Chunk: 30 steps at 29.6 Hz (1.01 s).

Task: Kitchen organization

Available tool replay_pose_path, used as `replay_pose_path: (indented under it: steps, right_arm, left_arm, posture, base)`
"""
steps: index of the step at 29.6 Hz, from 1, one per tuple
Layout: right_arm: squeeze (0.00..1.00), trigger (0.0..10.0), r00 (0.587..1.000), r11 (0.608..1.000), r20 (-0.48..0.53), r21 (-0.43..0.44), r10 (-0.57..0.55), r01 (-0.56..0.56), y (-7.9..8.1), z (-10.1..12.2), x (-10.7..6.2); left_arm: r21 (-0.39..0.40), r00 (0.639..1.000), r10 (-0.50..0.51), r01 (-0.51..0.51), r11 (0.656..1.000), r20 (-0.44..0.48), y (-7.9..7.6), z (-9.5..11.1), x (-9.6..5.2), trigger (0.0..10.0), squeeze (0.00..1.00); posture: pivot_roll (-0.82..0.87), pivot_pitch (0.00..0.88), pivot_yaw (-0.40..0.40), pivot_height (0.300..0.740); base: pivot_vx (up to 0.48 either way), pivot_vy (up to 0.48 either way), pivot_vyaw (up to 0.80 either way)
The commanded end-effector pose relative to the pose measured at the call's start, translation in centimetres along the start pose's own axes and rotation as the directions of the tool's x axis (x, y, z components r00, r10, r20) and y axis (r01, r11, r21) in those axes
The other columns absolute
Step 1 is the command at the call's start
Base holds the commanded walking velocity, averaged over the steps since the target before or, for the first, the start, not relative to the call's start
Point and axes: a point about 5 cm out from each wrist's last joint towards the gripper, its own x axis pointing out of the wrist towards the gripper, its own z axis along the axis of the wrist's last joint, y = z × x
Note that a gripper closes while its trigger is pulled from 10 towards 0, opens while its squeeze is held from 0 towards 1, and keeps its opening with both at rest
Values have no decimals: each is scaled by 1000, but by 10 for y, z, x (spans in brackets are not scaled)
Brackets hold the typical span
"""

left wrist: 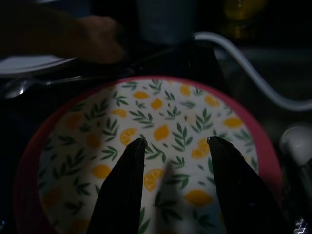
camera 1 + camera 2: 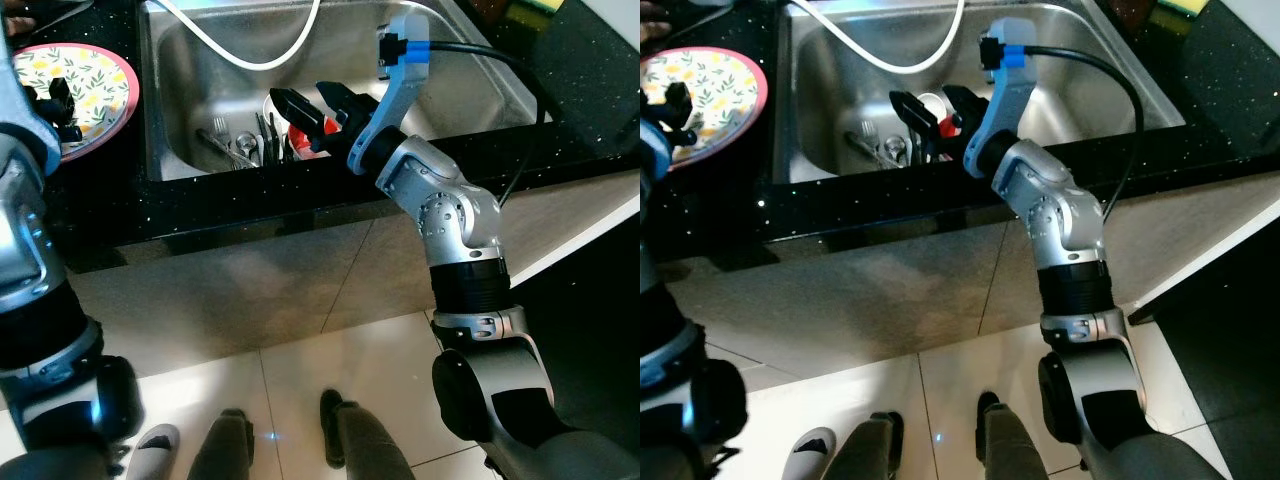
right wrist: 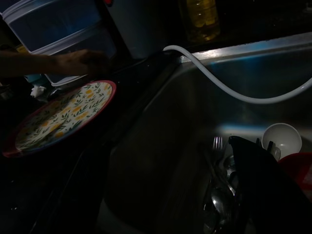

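A red-rimmed plate with a lemon and leaf pattern [image 2: 85, 85] lies on the black counter [image 2: 100, 215] left of the steel sink [image 2: 180, 90]. My left gripper [image 1: 175, 144] hovers just over the plate, open, with nothing between its fingers. Out over the sink's front part reaches my right gripper [image 2: 315, 102], its two black fingers apart and open. Below it in the sink lie a red cup [image 2: 312, 137], a small white bowl [image 3: 282, 139] and several forks and spoons [image 2: 238, 147]. In the right wrist view one finger [image 3: 263, 185] hides part of the red cup.
A white hose [image 2: 255, 58] droops across the sink. A person's hand [image 3: 73, 62] rests on the counter behind the plate, near plastic boxes [image 3: 48, 24] and a spoon [image 1: 19, 87]. A yellow-green sponge [image 2: 535, 10] sits far right. A white shoe [image 2: 155, 440] stands on the tiled floor.
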Motion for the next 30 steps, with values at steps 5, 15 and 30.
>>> replay_pose_path:
  steps: [5,15,30]
  right_arm:
    - [0,10000,1000,1000,22,-16,8,-8,2,4,2]
    - [0,10000,999,1000,35,-12,-18,19,-1,2,1]
    - [0,10000,998,999,56,-23,-42,43,-6,3,1]
  left_arm:
    - [-64,1000,-9,9,998,1,-1,-7,-9,10000,0]
    - [64,999,28,-27,998,-15,-4,-25,-15,10000,0]
    - [201,997,82,-83,976,15,2,-26,-18,10000,0]
  posture:
    - [209,165,-57,740]
    - [225,124,-65,740]
    - [231,57,-68,740]
  base:
    - [0,0,0]
    - [0,0,0]
    - [0,0,0]
